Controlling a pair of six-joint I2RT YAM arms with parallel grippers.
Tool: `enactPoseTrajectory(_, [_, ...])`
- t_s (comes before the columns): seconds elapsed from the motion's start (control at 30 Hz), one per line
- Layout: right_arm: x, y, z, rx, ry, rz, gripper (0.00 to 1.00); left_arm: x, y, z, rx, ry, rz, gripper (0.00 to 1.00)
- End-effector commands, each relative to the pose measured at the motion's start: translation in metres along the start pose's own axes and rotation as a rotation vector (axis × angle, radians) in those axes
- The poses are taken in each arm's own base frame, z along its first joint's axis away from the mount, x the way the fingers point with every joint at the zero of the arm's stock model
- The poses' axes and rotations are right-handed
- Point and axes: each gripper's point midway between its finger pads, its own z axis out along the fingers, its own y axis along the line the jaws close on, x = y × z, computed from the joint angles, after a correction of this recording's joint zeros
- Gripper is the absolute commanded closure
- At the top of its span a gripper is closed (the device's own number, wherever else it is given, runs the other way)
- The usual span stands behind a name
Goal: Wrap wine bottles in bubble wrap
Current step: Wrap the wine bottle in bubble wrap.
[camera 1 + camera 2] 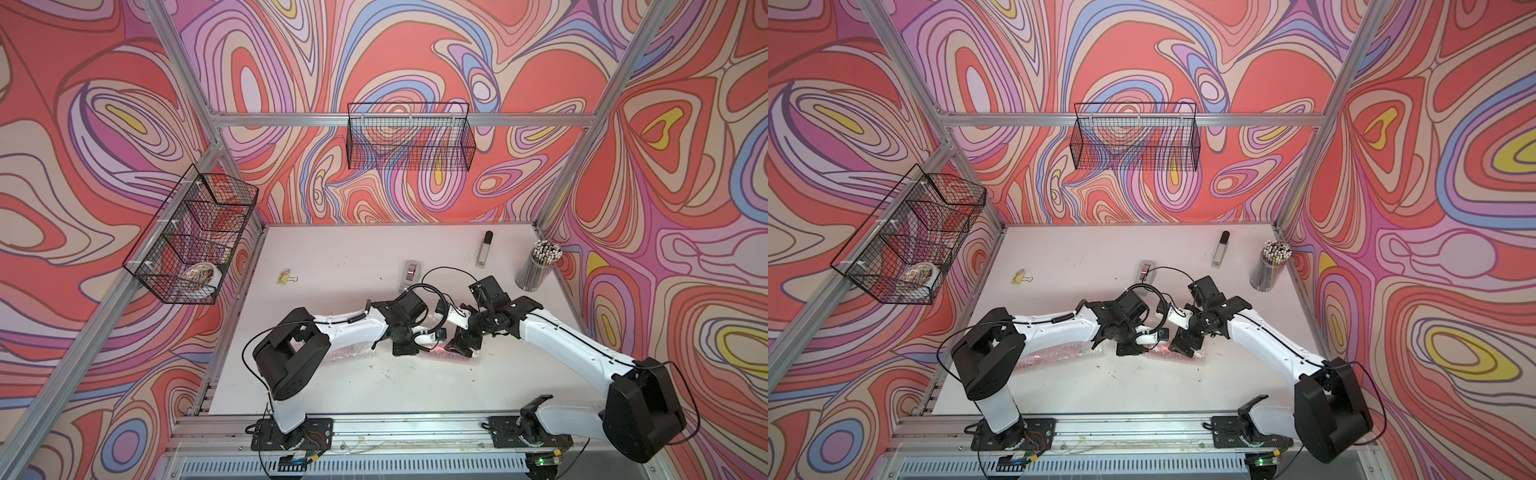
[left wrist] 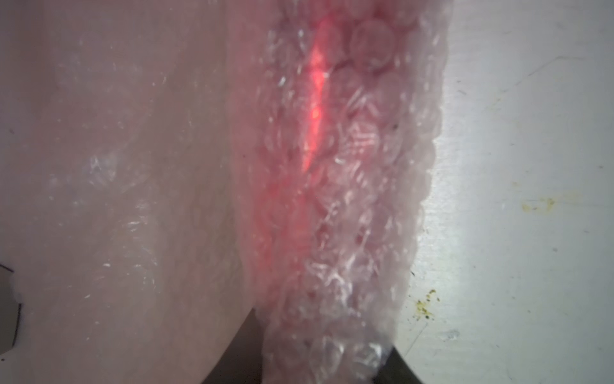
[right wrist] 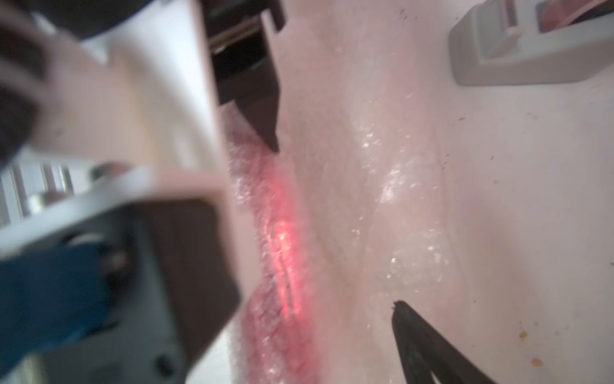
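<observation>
Swirling coral, lilac, blue and yellow bands cover the walls (image 1: pixel 415 50) behind an aluminium frame (image 1: pixel 291 120). A back basket (image 1: pixel 409 137) of black wire hangs on the far rail, and a side basket (image 1: pixel 191 237) on the left rail has a patterned tape roll (image 1: pixel 199 276) in it. Below, the white table (image 1: pixel 332 249) carries dark specks and yellowish stains (image 2: pixel 425 306). A clip (image 1: pixel 286 277) lies toward its left and a grey dispenser (image 1: pixel 410 272) near the middle. A silver-and-black bar (image 1: pixel 484 249) and a cup (image 1: pixel 538 266) of pencils sit at the far right. The wrap (image 1: pixel 1059 355) lies rolled into a long bundle across the table's middle, under both arms. A red glow inside it, blurred in the wrist views, is probably a bottle (image 2: pixel 315 99). The left gripper (image 1: pixel 409 347) is closed partway around the bundle, which fills the gap between its fingers (image 2: pixel 236 360). The right gripper (image 1: pixel 461 345), just beside it, stands wide and holds nothing.
</observation>
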Motion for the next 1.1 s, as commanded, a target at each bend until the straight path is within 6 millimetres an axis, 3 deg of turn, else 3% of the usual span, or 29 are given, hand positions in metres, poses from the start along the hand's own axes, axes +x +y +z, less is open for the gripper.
enactPoseTrajectory(0.0, [0.026,0.006,-0.009,0.031,0.109,-0.035,0.07,0.008,-0.002,0.002,0.046,0.03,-0.096,0.58])
enactPoseTrajectory(0.2, [0.042,0.013,-0.04,0.15,0.116,-0.162,0.06,0.009,-0.001,0.003,0.096,0.013,-0.146,0.58])
enactPoseTrajectory(0.33, [0.033,0.024,-0.042,0.201,0.0,-0.305,0.06,0.005,0.0,0.001,0.139,-0.004,-0.177,0.58])
enactPoseTrajectory(0.53, [0.018,0.028,-0.005,0.367,0.002,-0.644,0.07,0.004,-0.003,0.001,0.206,-0.008,-0.216,0.57])
enactPoseTrajectory(0.6, [0.01,0.021,0.005,0.428,-0.001,-0.7,0.06,0.004,-0.003,0.001,0.225,-0.006,-0.229,0.57])
enactPoseTrajectory(0.73, [0.005,0.006,0.025,0.452,0.047,-0.723,0.06,0.005,-0.003,0.002,0.251,-0.008,-0.248,0.57])
enactPoseTrajectory(0.83, [-0.006,-0.001,0.028,0.497,0.027,-0.721,0.07,0.004,-0.003,0.002,0.267,-0.017,-0.259,0.57])
enactPoseTrajectory(1.07, [0.004,-0.004,0.042,0.461,0.098,-0.703,0.12,0.0,-0.003,0.0,0.306,-0.023,-0.28,0.54])
